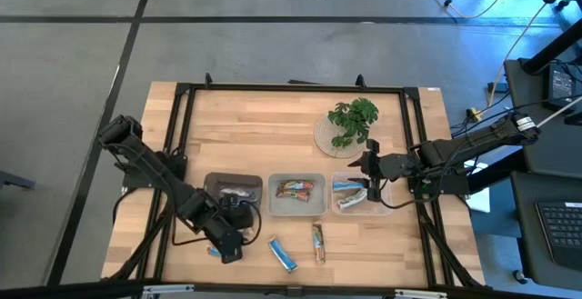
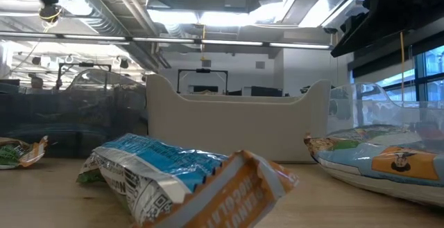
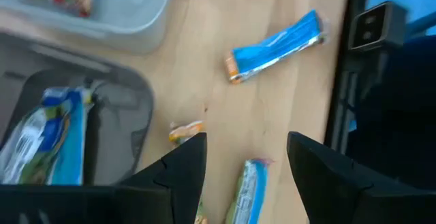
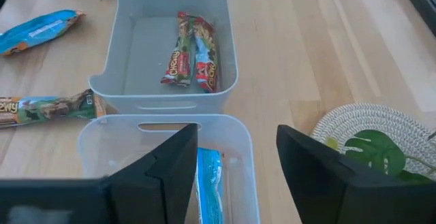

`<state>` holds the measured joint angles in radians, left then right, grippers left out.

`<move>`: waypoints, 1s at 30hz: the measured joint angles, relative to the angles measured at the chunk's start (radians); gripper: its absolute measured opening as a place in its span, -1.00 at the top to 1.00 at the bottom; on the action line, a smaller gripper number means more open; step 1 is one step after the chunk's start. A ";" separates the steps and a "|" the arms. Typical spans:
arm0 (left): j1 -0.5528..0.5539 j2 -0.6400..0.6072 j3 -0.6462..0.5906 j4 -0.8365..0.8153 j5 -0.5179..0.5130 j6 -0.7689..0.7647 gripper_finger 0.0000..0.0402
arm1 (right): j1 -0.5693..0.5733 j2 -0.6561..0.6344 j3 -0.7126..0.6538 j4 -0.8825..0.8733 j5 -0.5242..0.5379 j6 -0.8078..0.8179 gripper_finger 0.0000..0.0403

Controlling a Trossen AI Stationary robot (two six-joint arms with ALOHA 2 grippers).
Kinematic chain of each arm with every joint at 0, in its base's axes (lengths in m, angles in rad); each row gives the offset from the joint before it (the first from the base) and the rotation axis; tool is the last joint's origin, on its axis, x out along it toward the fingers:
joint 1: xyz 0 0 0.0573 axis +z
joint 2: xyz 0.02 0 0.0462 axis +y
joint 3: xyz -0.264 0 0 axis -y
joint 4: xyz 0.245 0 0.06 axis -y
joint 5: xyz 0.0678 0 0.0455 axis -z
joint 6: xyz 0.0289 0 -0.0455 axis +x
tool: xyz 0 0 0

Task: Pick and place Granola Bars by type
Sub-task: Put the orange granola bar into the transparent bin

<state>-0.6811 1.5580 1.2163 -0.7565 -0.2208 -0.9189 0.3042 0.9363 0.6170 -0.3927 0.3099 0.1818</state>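
Granola bars lie loose near the table's front edge: a blue one (image 1: 282,255) and a brown one (image 1: 318,242). My left gripper (image 3: 245,163) hovers open at the front left (image 1: 229,249). A silvery-green and blue bar (image 3: 248,190) lies on the wood below, between its fingers, untouched. The dark left tray (image 1: 234,193) holds two bars (image 3: 54,135). In the middle tray (image 4: 225,81) lie two red-brown bars (image 4: 191,50). My right gripper (image 4: 237,163) stands open over the right tray (image 1: 359,210), which holds a blue bar (image 4: 208,183).
A leafy plant on a round woven plate (image 1: 350,122) stands at the back right, just beyond my right gripper. The black frame rails (image 1: 182,135) run along the table's sides. Bare wood lies behind the trays and at the front right.
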 joint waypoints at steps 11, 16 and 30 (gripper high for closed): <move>-0.026 0.139 0.000 -0.025 0.030 -0.027 0.16 | 0.000 0.000 0.000 0.000 0.002 0.000 -0.01; -0.026 0.200 -0.002 -0.030 0.087 -0.049 0.22 | 0.000 0.000 0.000 0.000 0.002 0.000 -0.01; -0.037 0.231 -0.002 -0.121 0.057 -0.160 0.35 | 0.000 0.000 0.000 0.003 0.003 0.030 -0.01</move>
<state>-0.7178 1.7885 1.2148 -0.8776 -0.1639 -1.0790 0.3042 0.9363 0.6170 -0.3897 0.3126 0.2118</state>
